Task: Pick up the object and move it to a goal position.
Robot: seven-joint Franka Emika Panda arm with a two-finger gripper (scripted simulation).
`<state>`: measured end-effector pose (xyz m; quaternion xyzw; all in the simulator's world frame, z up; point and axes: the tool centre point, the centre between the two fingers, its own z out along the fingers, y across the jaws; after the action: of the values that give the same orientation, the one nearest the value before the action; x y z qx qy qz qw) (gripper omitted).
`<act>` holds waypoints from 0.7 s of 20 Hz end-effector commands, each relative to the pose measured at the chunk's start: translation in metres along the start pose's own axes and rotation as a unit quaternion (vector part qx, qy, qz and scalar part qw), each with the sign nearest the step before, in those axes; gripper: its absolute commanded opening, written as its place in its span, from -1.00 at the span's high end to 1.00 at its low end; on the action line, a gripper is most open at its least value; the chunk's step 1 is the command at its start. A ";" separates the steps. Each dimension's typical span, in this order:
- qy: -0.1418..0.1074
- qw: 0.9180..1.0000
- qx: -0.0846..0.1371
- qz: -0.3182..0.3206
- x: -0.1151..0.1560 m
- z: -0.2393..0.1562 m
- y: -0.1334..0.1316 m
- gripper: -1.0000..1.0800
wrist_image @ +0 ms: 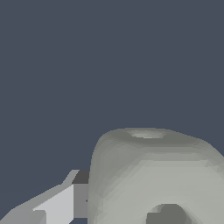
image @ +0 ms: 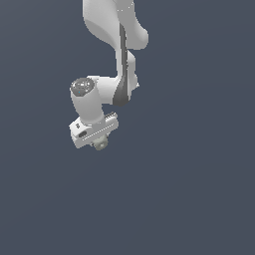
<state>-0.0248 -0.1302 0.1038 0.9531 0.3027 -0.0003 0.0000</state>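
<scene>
The object [wrist_image: 153, 175] is a pale grey-white block with rounded corners and round dimples. It fills the near part of the wrist view. One finger [wrist_image: 65, 203] of my gripper presses against its side; the other finger is hidden behind the block. In the exterior view the white arm reaches down from the top, and my gripper [image: 99, 141] sits under the hand, shut on the object [image: 102, 145], which shows only as a small grey lump between the fingertips. No goal marker shows in either view.
A plain dark blue-grey ground [image: 189, 189] fills both views around the arm. Nothing else stands on it.
</scene>
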 end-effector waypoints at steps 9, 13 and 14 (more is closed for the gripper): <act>0.000 1.000 0.000 0.000 -0.068 -0.031 0.003 1.00; 0.000 1.000 0.000 0.000 -0.081 -0.037 0.004 1.00; 0.000 1.000 0.000 0.000 -0.082 -0.038 0.004 1.00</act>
<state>-0.0869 -0.1790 0.1401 0.9533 0.3022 0.0001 0.0001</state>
